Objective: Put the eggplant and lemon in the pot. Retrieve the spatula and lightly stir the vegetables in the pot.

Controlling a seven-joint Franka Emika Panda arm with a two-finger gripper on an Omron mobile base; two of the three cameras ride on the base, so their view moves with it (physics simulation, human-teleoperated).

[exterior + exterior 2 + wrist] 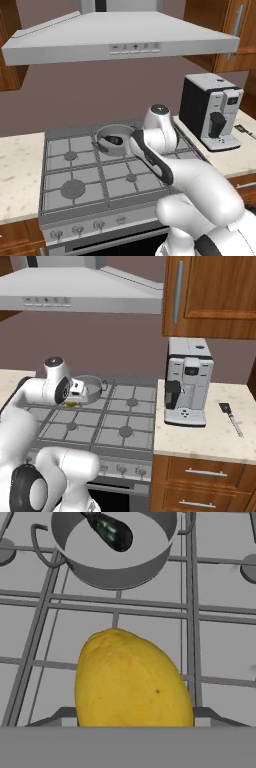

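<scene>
Holding: our gripper has the lemon clamped between its fingers, up over the stove grate
Pot: sitting on a rear burner, just ahead of the lemon
Eggplant: lying inside the pot
Spatula: flat on the counter, right of the coffee machine

The robot arm is built of smooth, glossy white rounded shells, bulbous at the joints, with dark charcoal bands and seams between the segments. One joint ends in a round grey-black cap with a lighter centre. At the wrist sits a small boxy white block with dark square marks
</scene>
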